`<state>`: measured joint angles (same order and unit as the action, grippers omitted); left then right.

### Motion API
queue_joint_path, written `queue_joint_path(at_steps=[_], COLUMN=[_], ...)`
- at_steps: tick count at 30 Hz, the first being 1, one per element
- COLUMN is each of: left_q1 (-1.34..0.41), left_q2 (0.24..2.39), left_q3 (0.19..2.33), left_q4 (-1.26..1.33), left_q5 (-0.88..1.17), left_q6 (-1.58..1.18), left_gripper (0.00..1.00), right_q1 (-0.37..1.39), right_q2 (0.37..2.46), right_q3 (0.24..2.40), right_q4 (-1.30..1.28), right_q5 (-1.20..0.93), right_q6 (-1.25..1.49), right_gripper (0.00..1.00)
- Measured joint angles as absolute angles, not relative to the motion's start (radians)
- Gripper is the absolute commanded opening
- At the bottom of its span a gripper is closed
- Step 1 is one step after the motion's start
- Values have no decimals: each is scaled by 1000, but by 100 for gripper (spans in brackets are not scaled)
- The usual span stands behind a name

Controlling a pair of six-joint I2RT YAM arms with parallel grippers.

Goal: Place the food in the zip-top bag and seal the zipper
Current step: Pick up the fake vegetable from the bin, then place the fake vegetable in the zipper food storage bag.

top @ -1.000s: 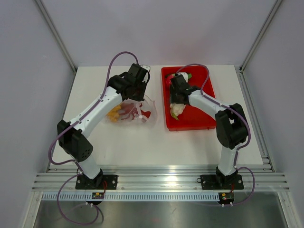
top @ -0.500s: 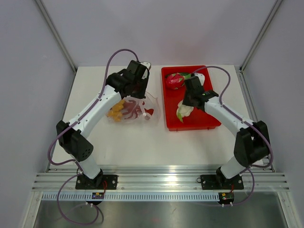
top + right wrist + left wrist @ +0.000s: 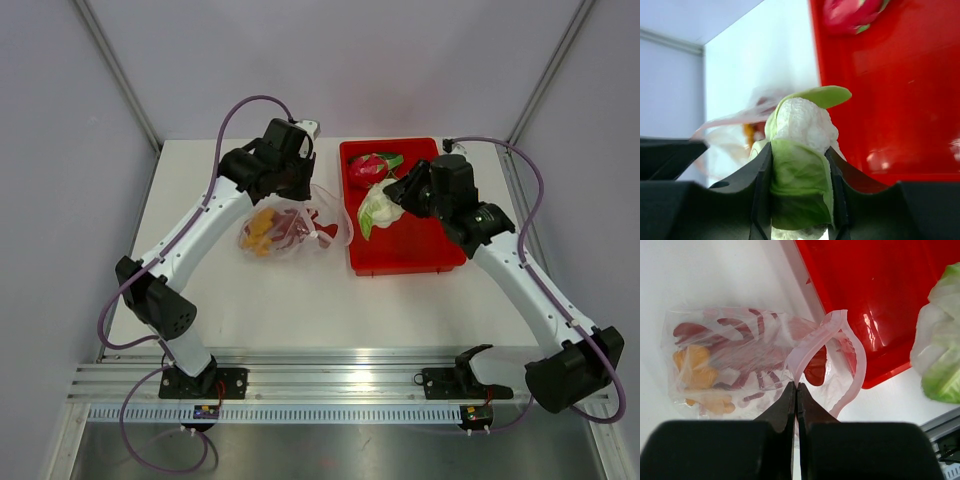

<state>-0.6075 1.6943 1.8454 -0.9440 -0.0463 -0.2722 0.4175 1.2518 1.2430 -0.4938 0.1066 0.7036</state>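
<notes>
Right wrist, right tool (image 3: 799, 152) clamping cauliflower (image 3: 802, 122), base cut off, left tool (image 3: 796, 388) pinching zip-top bag (image 3: 730, 352)

The clear, crinkled zip-top bag (image 3: 300, 238) lies near the middle of the table's (image 3: 300, 300) depth, just left of the red tray (image 3: 420, 255). Its pale pink zipper (image 3: 812, 339) is unsealed and curls in an open loop. Inside lie dark-red chili peppers (image 3: 687, 330) and orange-yellow pieces (image 3: 692, 362). The white cauliflower piece (image 3: 802, 125), wrapped in green leaves, is lifted over the tray's left edge.
</notes>
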Motion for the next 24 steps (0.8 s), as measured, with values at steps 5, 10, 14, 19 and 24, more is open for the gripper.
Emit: queue_joint_path(at_steps=[5,10,14,19,24], left_q1=[-607,-607,-607,-607,-607], left_q2=[1694,1694,1694,1694,1693], left_q3=[1843,1839,1837,1815,1806], left_q4=[-940,-931,-921,-908,-906], left_q5=[-33,-14,-1,14,19], left_q6=[-281,-282,-286,-286,-284], left_gripper=[0,0,0,0,0], right_q1=[418,418,419,419,419], right_q2=[1231,1287,1326,1374,1453], right_q3=[1138,1098,1085,1077,1031], right_q4=[-355,-281,-207,-135,6], right_q5=[-75,-212,-293,-353,-415], right_q6=[878,1017,1106,1200,1320], right_gripper=[2,0,1,0,0])
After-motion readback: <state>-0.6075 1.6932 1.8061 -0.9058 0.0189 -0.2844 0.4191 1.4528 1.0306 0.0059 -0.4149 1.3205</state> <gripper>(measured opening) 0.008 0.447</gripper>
